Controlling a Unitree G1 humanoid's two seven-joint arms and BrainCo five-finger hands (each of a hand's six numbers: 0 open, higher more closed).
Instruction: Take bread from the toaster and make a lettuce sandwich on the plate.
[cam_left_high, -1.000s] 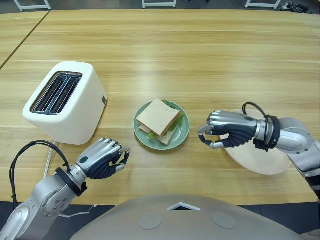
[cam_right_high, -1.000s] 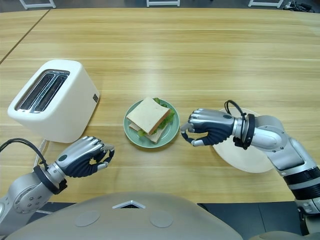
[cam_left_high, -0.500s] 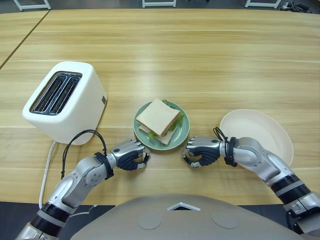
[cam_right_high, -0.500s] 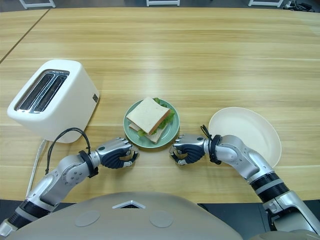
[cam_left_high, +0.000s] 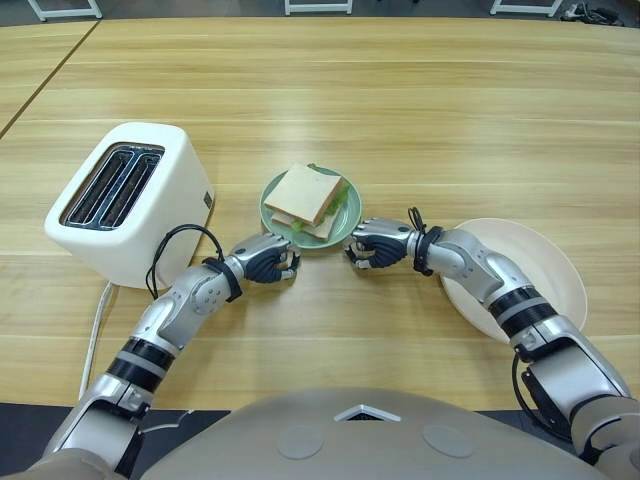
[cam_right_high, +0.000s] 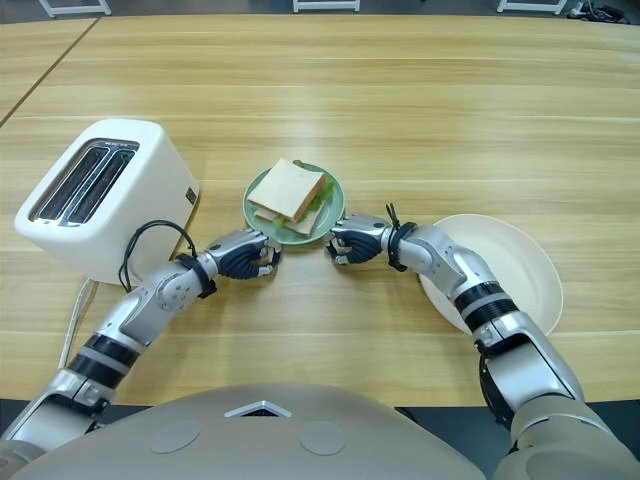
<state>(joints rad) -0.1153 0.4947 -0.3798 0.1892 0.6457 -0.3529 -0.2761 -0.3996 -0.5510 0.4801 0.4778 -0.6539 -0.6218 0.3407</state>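
Now the left robot hand (cam_left_high: 265, 263) and right robot hand (cam_left_high: 377, 245) curl beside the plate (cam_left_high: 267, 213); uneven nudging could topple the sandwich (cam_left_high: 310, 192).

I'm holding both arms stretched out forward and low, with the forearms angling inward so the hands are facing each other, near but apart. The left hand (cam_left_high: 266, 264) is sitting knuckles-up with its fingers curled in. The right hand (cam_left_high: 377, 245) is curling into a loose fist too.
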